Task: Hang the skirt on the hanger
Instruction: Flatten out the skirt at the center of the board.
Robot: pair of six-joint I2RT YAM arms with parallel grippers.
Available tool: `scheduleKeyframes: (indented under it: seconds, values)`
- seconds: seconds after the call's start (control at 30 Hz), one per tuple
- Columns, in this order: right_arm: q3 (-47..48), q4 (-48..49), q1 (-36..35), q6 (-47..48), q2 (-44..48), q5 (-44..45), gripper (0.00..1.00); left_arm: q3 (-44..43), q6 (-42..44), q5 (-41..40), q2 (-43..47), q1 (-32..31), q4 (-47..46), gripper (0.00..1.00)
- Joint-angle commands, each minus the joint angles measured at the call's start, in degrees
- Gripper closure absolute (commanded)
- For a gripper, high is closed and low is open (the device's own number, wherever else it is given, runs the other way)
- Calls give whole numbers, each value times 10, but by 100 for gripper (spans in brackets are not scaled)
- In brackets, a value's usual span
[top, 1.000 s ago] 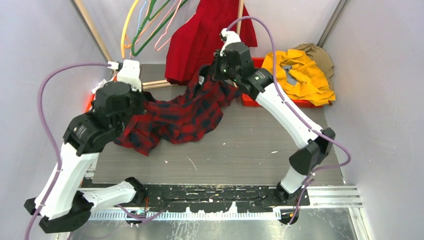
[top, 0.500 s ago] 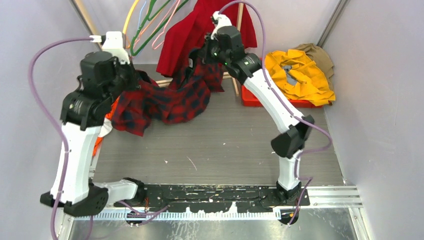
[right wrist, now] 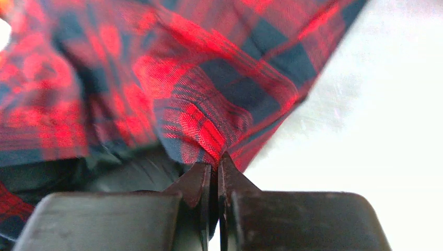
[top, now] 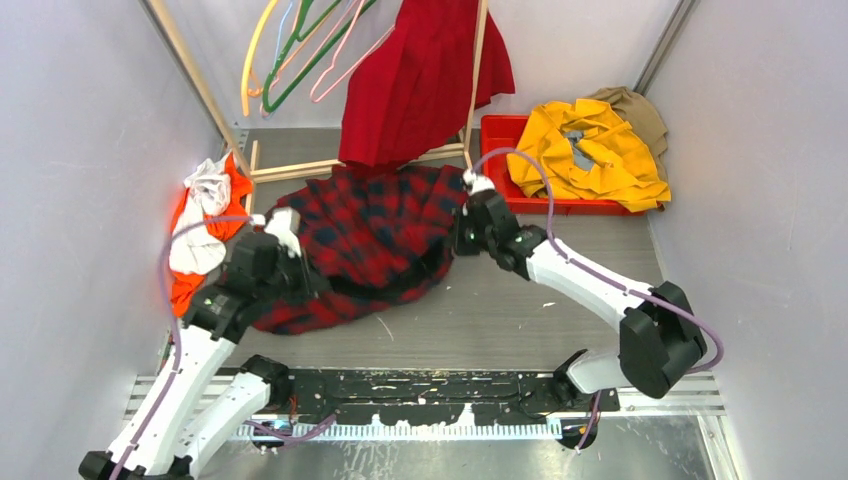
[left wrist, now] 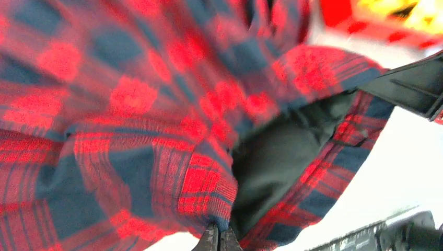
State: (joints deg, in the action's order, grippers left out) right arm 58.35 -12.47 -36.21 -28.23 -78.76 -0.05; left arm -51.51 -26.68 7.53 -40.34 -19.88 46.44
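The left gripper (left wrist: 218, 241) is closed tight, pinching an edge of the red-and-black plaid skirt (top: 370, 235). The right gripper (right wrist: 214, 170) is also clamped on a fold of it. The plaid skirt lies spread on the table (top: 520, 300) between them. The bright-red skirt (top: 420, 85) hangs beyond both grippers, well apart from them.

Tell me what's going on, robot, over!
Left gripper shut on plaid garment. Right gripper shut on its other edge. Red skirt hangs at back, neither gripper on it. Plaid garment lies spread in front of it.
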Motion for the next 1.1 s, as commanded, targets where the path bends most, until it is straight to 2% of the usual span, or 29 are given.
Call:
scheduleKeyframes:
  seconds: [0.0,0.1,0.17,0.23,0.33,0.37,0.47,0.63,0.73,0.83,0.9,1.07]
  values:
    - [-80,12,-2,-43,51,19,99,107,-84,76,57,-17,-59,97]
    - [-84,-40,-1,-45,86,40,97,116,-115,65,57,-66,-71,92]
    - [-62,-89,1,-40,98,61,88,104,-115,45,46,-90,-72,89]
    - [-33,-126,4,-32,104,69,85,90,-104,35,26,-100,-74,88]
    - [10,-170,11,-21,113,77,50,61,-85,39,-8,-101,-64,83]
    - [32,-192,11,-14,113,82,45,53,-80,39,-13,-102,-62,80]
    - [98,-251,12,13,118,88,36,26,-64,34,-18,-102,-43,54]
    - [224,-316,12,40,111,76,31,-35,-40,-3,-17,-102,-2,18]
    - [281,-329,12,45,99,56,30,-95,-13,-27,-39,-102,28,8]
    - [321,-321,12,45,88,27,30,-176,25,-79,-79,-101,64,1]
    - [337,-317,11,43,79,14,30,-253,56,-121,-118,-98,83,0]
    - [323,-295,11,27,78,-18,36,-512,123,-164,-270,-63,129,0]
